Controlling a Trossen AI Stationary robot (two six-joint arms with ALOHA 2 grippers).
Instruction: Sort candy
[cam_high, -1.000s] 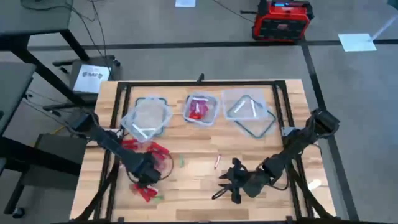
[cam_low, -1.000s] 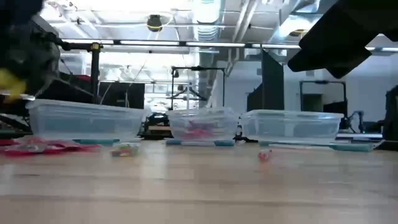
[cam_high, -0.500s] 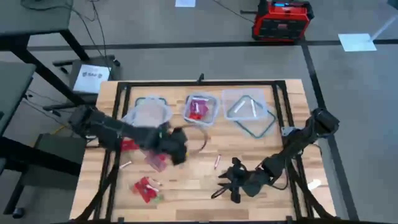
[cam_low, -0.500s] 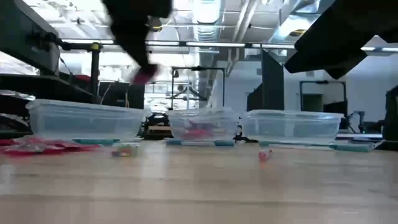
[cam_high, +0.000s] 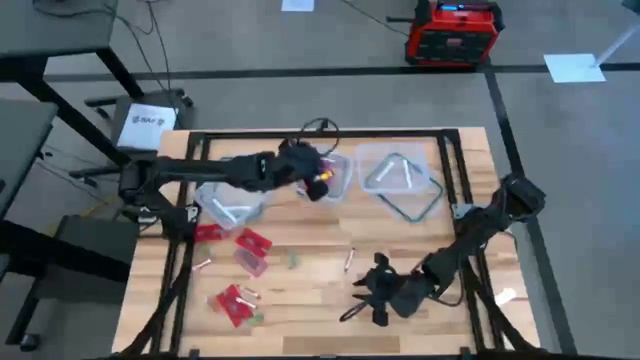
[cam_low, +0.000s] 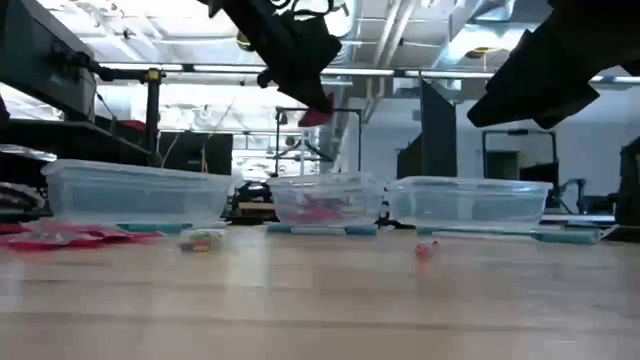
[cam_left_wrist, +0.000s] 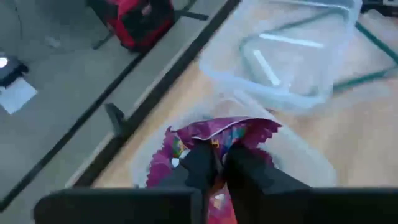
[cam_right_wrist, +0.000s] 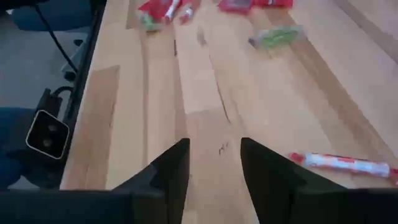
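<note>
Overhead, the left arm reaches from the table's left edge across to the far middle, its left gripper (cam_high: 318, 176) hovering above the middle tub (cam_high: 340, 187). Its fingers (cam_left_wrist: 200, 163) pinch a magenta candy (cam_left_wrist: 219, 132), the crinkled wrapper standing up between them over the tub. From table height the gripper hangs well above the tub rim with a red scrap at its tip.

The right arm bends in from the right edge, and the right gripper (cam_high: 365, 290) sits low over the near middle of the table, fingers parted with nothing between them; a red-and-white piece (cam_right_wrist: 346, 163) lies on the wood just beside it.

Three clear tubs line the far side. The left tub (cam_high: 234, 189) and right tub (cam_high: 400, 178) show only pale strips inside; the middle one holds red pieces. Loose red candies (cam_high: 238, 302) lie scattered on the near left of the table (cam_high: 310, 310), with more (cam_high: 252, 243) nearer the left tub.

No writing can be read.
</note>
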